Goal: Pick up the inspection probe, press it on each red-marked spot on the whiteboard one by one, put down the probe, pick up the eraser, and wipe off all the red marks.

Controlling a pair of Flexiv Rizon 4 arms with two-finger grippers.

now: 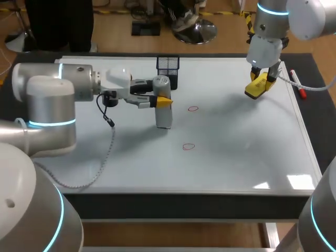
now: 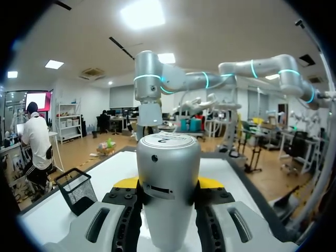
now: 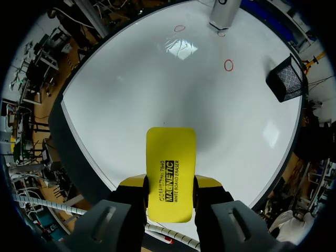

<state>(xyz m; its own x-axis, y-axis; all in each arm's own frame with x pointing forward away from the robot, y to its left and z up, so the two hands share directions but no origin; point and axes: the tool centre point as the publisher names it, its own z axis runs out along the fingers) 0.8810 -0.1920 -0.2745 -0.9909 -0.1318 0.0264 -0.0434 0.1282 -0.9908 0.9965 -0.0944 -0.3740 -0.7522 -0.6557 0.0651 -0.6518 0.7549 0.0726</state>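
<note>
- Two red rings show on the whiteboard (image 1: 247,152): the far ring (image 1: 193,108) sits just R of the inspection probe (image 1: 164,116), the near ring (image 1: 188,147) is closer to the front edge.
- L gripper (image 1: 164,102) comes in sideways from the L and is clamped on the probe. L wrist view shows a yellow tip on each side of its silver body.
- Probe stands upright over the board's mid-L area. Can't tell if its base touches the surface.
- R gripper (image 1: 261,83) hangs over the board's far R part, fingers pinching the yellow eraser (image 1: 254,90) from 2 sides. Eraser is up off the board.
- Black mesh basket (image 1: 168,68) is at the far edge, just behind the probe.
- Red marker (image 1: 298,85) lies by the R edge, near the R gripper.
</note>
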